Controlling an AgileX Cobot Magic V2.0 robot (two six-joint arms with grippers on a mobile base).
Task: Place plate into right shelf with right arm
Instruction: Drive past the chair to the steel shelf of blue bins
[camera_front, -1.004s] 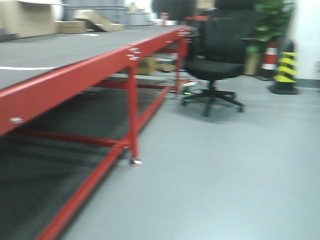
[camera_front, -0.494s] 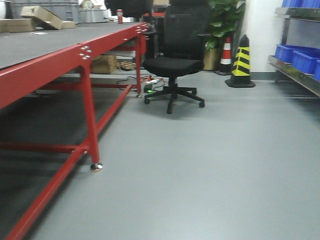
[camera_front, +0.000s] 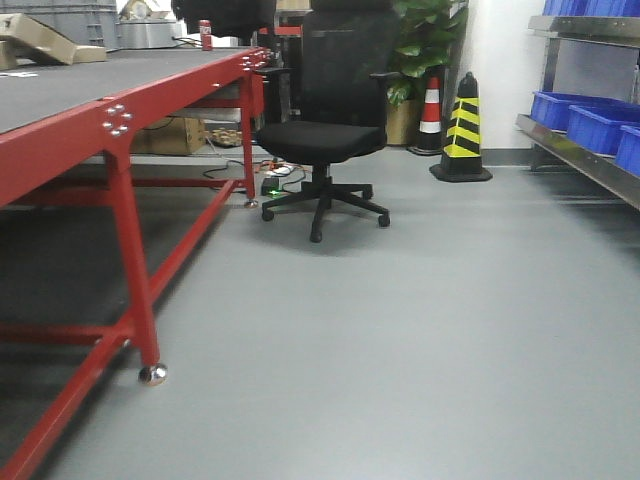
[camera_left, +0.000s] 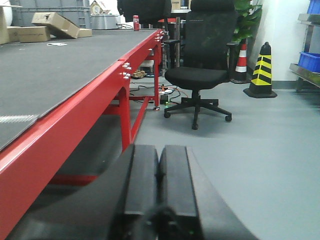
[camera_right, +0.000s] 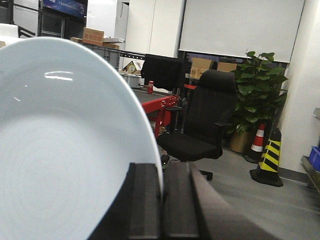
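The white plate (camera_right: 65, 150) fills the left of the right wrist view, standing on edge. My right gripper (camera_right: 162, 170) is shut on its rim, which runs down between the two black fingers. My left gripper (camera_left: 158, 150) is shut with nothing in it, its fingers pressed together just right of the red table's edge. The right shelf (camera_front: 580, 155), a steel rack holding blue bins (camera_front: 598, 125), shows at the right edge of the front view and again as the shelf (camera_left: 306, 75) in the left wrist view. Neither arm appears in the front view.
A long red-framed table (camera_front: 120, 130) with a dark top runs down the left. A black office chair (camera_front: 325, 140) stands on the grey floor ahead, with a yellow-black cone (camera_front: 462, 130), an orange cone (camera_front: 431, 105) and a plant (camera_front: 425, 40) behind it. Cardboard boxes (camera_left: 55, 24) lie on the table.
The front view has swung right: the table, chair and cones slid left, and the steel shelf with blue bins came into view at the right.
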